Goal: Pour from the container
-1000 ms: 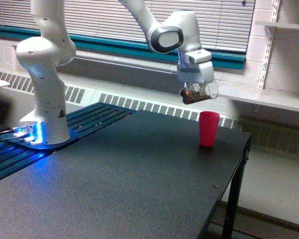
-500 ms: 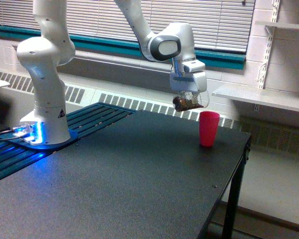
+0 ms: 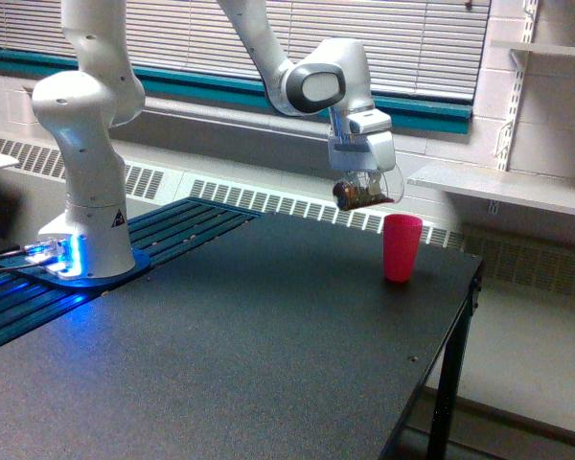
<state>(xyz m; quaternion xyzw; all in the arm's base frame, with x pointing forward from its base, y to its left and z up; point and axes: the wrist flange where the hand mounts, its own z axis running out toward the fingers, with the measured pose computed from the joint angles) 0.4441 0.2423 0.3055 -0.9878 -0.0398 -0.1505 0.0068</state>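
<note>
A black table (image 3: pixel 268 326) with a dark metal leg (image 3: pixel 446 383) fills the foreground, and directly behind it a white louvred radiator cover (image 3: pixel 268 199) runs along the base of the rear wall. Above the table, closed horizontal window blinds (image 3: pixel 393 38) hang over a teal sill band (image 3: pixel 220 88), with painted white block wall (image 3: pixel 556 115) to the exterior view's right of the window. A white shelf (image 3: pixel 517 187) on slotted wall brackets (image 3: pixel 513 96) sits beyond the table's far right corner, and blue light glows at the table's left edge.
</note>
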